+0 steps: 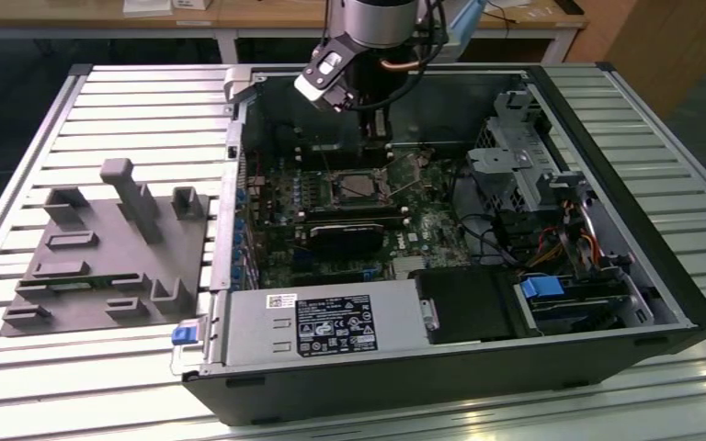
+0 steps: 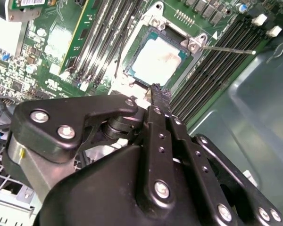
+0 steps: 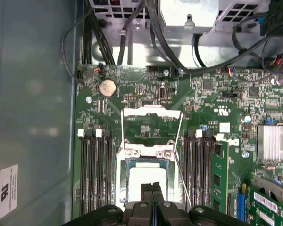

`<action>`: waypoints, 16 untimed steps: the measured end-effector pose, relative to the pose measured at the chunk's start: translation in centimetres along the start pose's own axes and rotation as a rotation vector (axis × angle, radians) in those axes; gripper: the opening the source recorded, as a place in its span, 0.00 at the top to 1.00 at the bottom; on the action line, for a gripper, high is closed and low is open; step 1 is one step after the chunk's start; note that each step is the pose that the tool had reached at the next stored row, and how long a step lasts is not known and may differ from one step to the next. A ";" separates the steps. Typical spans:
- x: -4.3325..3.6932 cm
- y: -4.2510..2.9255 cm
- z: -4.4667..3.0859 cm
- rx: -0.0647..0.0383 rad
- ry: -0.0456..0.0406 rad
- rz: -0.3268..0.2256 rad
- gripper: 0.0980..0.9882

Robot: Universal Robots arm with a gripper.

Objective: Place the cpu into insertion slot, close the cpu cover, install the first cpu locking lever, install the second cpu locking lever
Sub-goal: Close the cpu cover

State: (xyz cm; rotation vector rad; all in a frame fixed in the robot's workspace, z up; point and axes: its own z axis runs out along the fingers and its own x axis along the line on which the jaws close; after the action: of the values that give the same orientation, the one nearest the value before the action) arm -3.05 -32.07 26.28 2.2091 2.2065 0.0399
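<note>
In the exterior view the gripper point(image 1: 378, 138) hangs inside the computer case point(image 1: 451, 390), at twelve o'clock from the insertion slot point(image 1: 335, 176). Its fingers are pinched together on nothing, apparently because the cpu point(image 3: 142, 182) is already seated. The cpu cover point(image 3: 151, 111) lies swung open, giving access.

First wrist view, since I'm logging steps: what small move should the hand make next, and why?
Probably shift off the square silver-grey cpu toward the thin silver frame cover: the cpu sits in its black-framed socket, the cover lies flipped open, and the shut hand hovers empty over the chip.
</note>
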 end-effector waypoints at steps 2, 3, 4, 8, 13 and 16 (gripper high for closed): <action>0.06 0.40 0.01 0.000 0.0001 0.000 1.00; 0.10 0.62 0.02 0.000 0.0000 0.000 1.00; 0.16 0.88 0.03 0.000 0.0000 0.000 1.00; 0.40 1.86 0.06 0.000 0.0000 0.000 1.00; 0.85 3.48 0.12 0.000 0.0001 0.000 1.00; 1.09 4.30 0.14 0.000 0.0000 0.000 1.00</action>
State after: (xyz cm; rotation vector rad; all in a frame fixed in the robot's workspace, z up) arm 1.25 -30.98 26.27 2.2092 2.2066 0.0399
